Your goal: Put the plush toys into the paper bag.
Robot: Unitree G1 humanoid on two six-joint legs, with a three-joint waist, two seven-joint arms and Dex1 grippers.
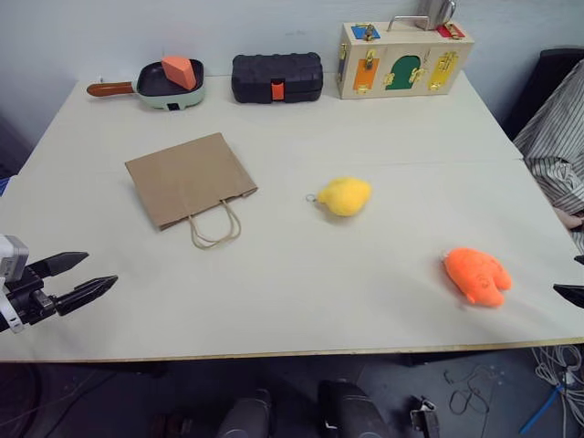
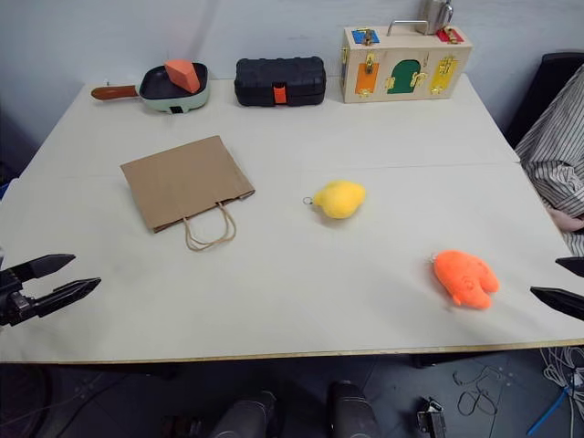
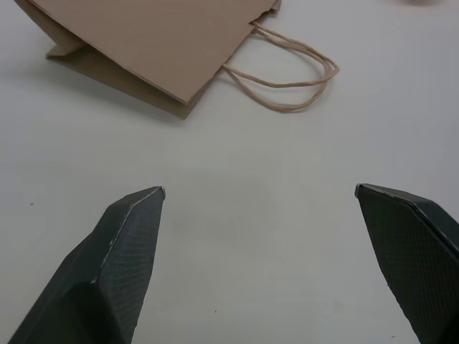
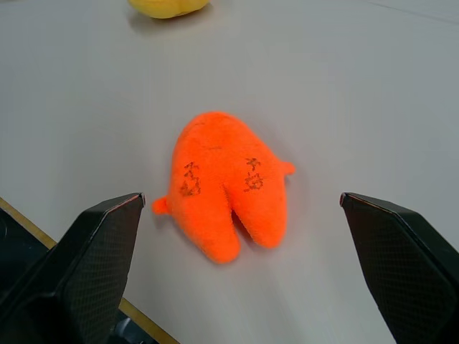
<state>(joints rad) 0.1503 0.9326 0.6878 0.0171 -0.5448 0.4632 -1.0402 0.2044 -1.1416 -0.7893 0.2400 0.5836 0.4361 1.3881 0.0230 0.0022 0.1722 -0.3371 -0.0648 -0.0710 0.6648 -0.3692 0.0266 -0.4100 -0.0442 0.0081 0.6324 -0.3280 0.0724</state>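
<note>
We saw a brown paper bag (image 1: pixel 190 177) on the pale beige table (image 1: pixel 301 274), a yellow plush toy (image 1: pixel 345 196), and a bright orange plush toy (image 4: pixel 228 185) with small dark stitched marks. The case (image 1: pixel 276 77) was black with an orange latch.

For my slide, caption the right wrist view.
Open right gripper hovering over the orange plush toy on the table.

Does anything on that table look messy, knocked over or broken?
Only the paper bag: it lies flat on its side, mouth closed, handles splayed on the table. The yellow toy and orange toy look intact.
</note>
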